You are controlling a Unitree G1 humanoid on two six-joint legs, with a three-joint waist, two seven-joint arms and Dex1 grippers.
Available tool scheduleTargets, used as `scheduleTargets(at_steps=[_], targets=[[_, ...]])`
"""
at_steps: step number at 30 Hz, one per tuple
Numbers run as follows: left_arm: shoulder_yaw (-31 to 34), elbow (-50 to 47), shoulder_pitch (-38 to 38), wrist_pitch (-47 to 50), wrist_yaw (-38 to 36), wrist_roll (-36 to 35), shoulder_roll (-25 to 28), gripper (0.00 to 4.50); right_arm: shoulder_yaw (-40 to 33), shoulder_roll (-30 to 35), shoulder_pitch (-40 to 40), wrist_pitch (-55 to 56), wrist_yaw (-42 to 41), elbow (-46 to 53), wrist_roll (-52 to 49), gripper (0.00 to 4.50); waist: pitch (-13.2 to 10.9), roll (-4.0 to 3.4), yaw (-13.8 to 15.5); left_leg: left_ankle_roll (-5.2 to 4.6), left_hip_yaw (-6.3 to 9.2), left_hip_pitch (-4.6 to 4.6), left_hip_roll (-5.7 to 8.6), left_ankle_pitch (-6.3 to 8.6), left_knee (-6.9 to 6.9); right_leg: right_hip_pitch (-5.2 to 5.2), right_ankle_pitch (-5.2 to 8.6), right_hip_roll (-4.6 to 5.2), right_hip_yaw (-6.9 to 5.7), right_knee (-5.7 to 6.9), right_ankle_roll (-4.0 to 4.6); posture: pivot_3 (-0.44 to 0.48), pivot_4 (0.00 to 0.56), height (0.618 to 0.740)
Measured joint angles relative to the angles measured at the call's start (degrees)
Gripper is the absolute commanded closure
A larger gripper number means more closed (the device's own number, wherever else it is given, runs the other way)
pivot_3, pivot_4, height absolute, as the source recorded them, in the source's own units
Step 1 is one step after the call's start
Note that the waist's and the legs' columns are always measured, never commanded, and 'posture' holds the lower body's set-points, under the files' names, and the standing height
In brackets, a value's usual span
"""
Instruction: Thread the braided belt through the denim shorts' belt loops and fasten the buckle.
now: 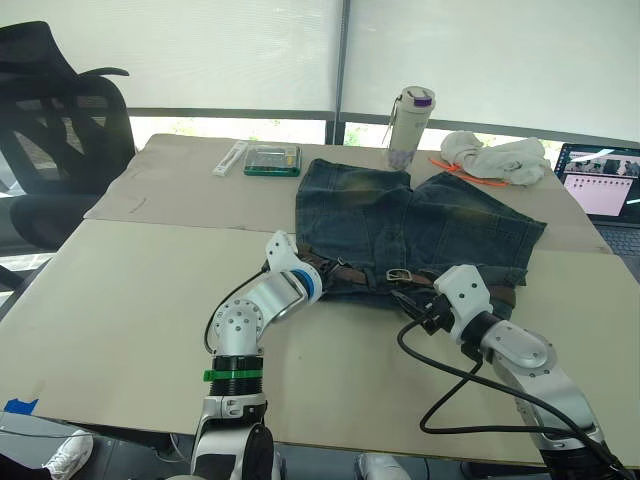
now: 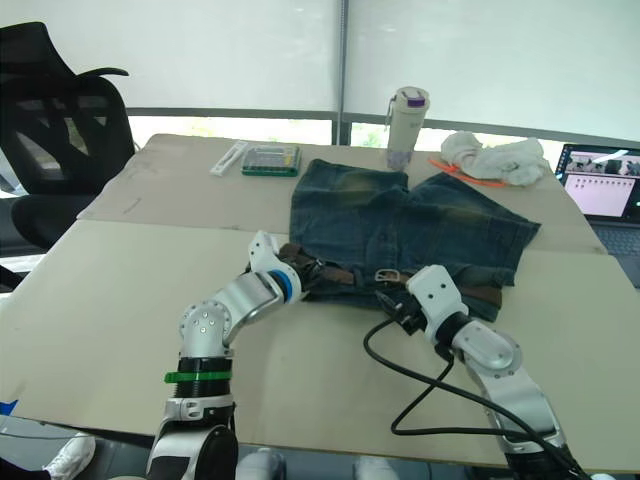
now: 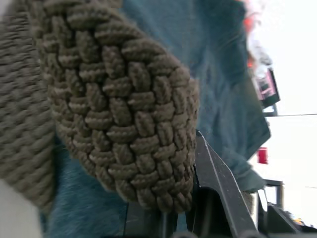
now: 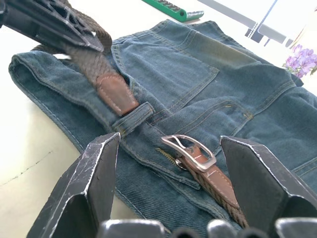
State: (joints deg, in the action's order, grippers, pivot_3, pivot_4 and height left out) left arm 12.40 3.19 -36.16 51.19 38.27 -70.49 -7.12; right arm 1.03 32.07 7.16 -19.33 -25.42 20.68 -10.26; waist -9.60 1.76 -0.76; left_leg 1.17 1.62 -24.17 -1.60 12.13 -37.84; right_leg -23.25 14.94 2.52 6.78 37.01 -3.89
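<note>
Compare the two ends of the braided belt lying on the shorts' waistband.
The buckle end carries the silver buckle; the tip end finishes in a plain brown leather tab. The tip end's tab reaches a belt loop, with the left gripper over its braid; the buckle end lies free between the right gripper's open fingers. Both are brown braid capped with leather, on the denim shorts.

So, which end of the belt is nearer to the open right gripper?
The buckle end. It lies just ahead of the right gripper, while the brown leather tip end lies farther off, just short of a belt loop.
</note>
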Motion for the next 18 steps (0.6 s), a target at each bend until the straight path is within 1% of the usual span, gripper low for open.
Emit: scheduleTargets(at_steps=[4, 9, 15, 18], targets=[[0.4, -0.5, 0.0, 0.5, 2.7, 0.3, 0.0, 4.50, -0.3, -0.3, -1.6, 0.0, 0.0, 0.8, 0.0, 0.95, 0.0, 0.00, 0.0, 0.00, 0.00, -0.01, 0.00, 0.00, 0.00, 0.00, 0.00, 0.01, 0.00, 0.00, 0.00, 0.000, 0.150, 0.737], [0.1, -0.6, 0.0, 0.1, 3.5, 0.8, -0.1, 4.50, -0.3, -0.6, -1.8, -2.3, -0.7, 2.0, -0.2, 0.95, 0.0, 0.00, 0.0, 0.00, 0.00, 0.00, 0.00, 0.00, 0.00, 0.00, 0.00, 0.00, 0.00, 0.01, 0.00, 0.000, 0.150, 0.737], [-1.1, 1.1, 0.0, -1.0, 1.8, 2.1, -0.2, 4.50, -0.4, -0.6, -3.4, -7.2, -2.1, 4.5, -2.1, 0.95, 0.0, 0.00, 0.1, 0.00, 0.00, -0.01, 0.01, 0.00, 0.00, 0.01, 0.00, 0.01, 0.00, -0.01, 0.00, 0.000, 0.150, 0.737], [-2.0, 4.8, -0.1, -2.4, -1.5, 3.4, -0.2, 4.50, -0.9, -0.9, -3.7, -12.0, -2.3, 6.3, -4.6, 0.95, 0.0, 0.00, 0.1, 0.00, 0.00, 0.01, 0.03, 0.00, 0.00, 0.04, 0.00, 0.00, -0.01, -0.01, 0.00, 0.000, 0.150, 0.737]])
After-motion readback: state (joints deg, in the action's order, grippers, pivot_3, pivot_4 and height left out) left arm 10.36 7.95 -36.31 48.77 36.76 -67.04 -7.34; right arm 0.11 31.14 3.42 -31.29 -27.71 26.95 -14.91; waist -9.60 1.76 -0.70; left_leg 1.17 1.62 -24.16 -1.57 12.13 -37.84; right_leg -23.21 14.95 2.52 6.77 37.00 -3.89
